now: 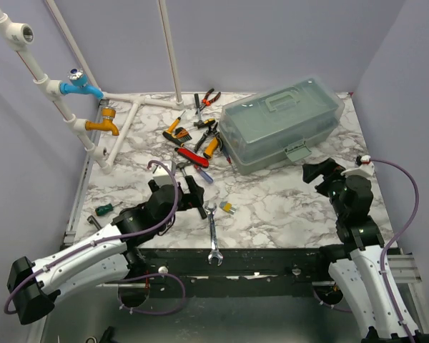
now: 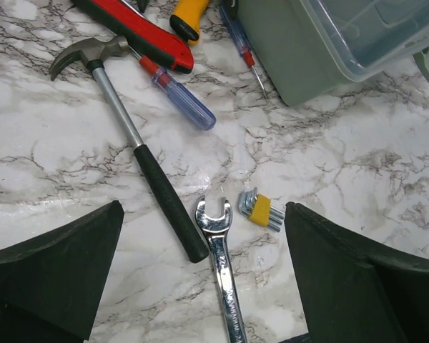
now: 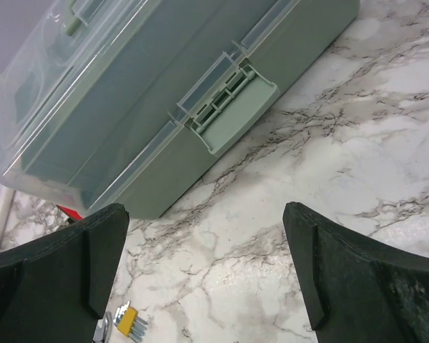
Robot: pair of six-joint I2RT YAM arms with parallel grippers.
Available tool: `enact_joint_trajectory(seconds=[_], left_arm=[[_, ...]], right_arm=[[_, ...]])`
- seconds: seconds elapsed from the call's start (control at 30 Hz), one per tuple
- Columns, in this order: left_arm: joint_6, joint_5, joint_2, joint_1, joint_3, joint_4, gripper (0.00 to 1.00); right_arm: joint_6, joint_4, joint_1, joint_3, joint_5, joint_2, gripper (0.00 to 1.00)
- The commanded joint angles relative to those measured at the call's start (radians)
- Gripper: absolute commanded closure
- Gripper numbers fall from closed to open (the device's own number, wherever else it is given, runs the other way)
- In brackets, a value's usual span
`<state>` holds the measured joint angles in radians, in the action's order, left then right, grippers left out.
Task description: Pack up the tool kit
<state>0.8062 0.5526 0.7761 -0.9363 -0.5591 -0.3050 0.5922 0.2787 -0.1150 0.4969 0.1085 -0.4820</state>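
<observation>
Black fingers [image 2: 57, 271] of the left gripper [image 2: 204, 211] are spread wide and hold nothing; between them lie 1 wrench [image 2: 225, 286], 1 hex key set [image 2: 261, 211] and a hammer [image 2: 164, 200]. The right gripper [image 3: 204, 211] is also released and empty, with the closed toolbox [image 3: 164, 93] just beyond its fingers. The table [image 1: 272, 207] is white marble pattern, the walls [image 1: 272, 36] are lilac, and white pipes [image 1: 170, 50] stand behind.
</observation>
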Motion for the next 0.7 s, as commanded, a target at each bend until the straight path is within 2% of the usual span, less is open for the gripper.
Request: enact_joint_trajectory(seconds=[0.0, 0.2, 0.37, 0.5, 0.57, 0.67], left_arm=[[-0.088, -0.088, -0.092, -0.001, 0.069, 0.154, 0.01], [-0.23, -0.234, -0.217, -0.001, 0.195, 0.365, 0.01], [-0.288, -0.309, -0.241, -0.001, 0.209, 0.409, 0.01], [-0.314, -0.302, -0.171, 0.0, 0.186, 0.421, 0.01], [-0.304, -0.272, -0.093, 0.008, 0.152, 0.407, 0.01], [-0.298, -0.351, 0.038, 0.051, 0.098, 0.434, 0.01]], right_arm=[[0.0, 0.0, 0.0, 0.006, 0.04, 0.008, 0.0], [-0.004, 0.004, 0.0, 0.014, 0.034, 0.008, 0.0], [-0.015, -0.008, -0.001, 0.024, 0.011, -0.005, 0.0], [-0.026, -0.021, 0.001, 0.076, 0.031, -0.075, 0.0], [-0.052, -0.03, 0.0, 0.127, 0.037, -0.153, 0.0], [-0.08, -0.005, 0.0, 0.248, 0.064, -0.331, 0.0]])
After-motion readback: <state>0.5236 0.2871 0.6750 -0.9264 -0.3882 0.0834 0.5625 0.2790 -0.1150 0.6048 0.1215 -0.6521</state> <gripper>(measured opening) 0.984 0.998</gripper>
